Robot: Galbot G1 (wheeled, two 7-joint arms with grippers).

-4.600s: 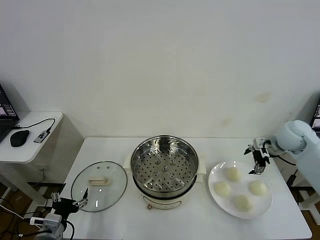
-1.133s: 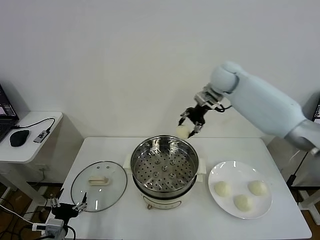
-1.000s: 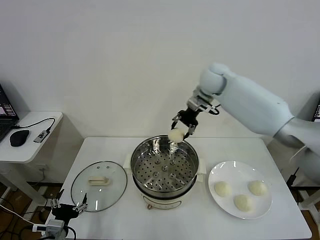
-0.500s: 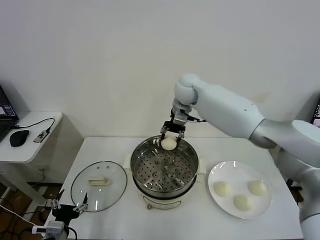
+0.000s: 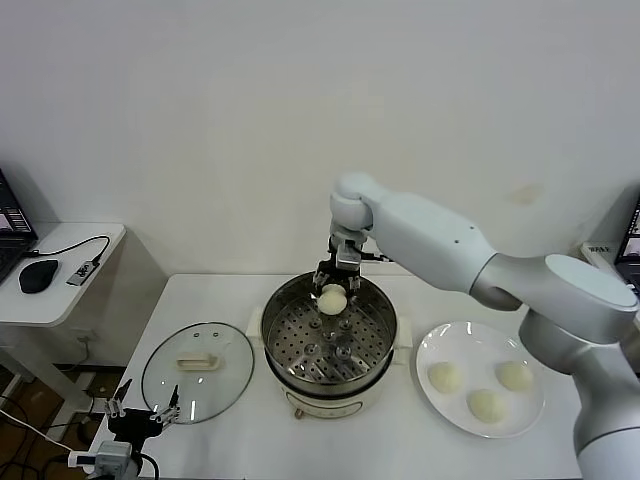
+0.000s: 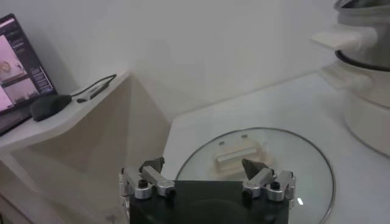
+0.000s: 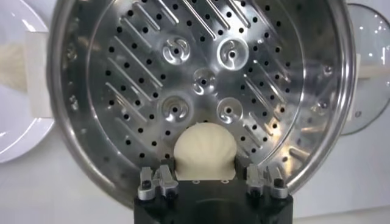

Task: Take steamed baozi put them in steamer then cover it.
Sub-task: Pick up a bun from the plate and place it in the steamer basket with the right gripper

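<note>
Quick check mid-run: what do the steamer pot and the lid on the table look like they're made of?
Steamer: likely polished stainless steel, mirror reflections, perforated tray; handles look white plastic.
Lid: apparently clear glass, table visible through it, metal rim, cream handle, probably plastic.

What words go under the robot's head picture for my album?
Right gripper lowers one baozi into the steamer; three more wait on the plate.

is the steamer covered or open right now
Open. The steamer shows its bare perforated tray, and the cover lies flat on the table beside it, toward the robot's left.
</note>
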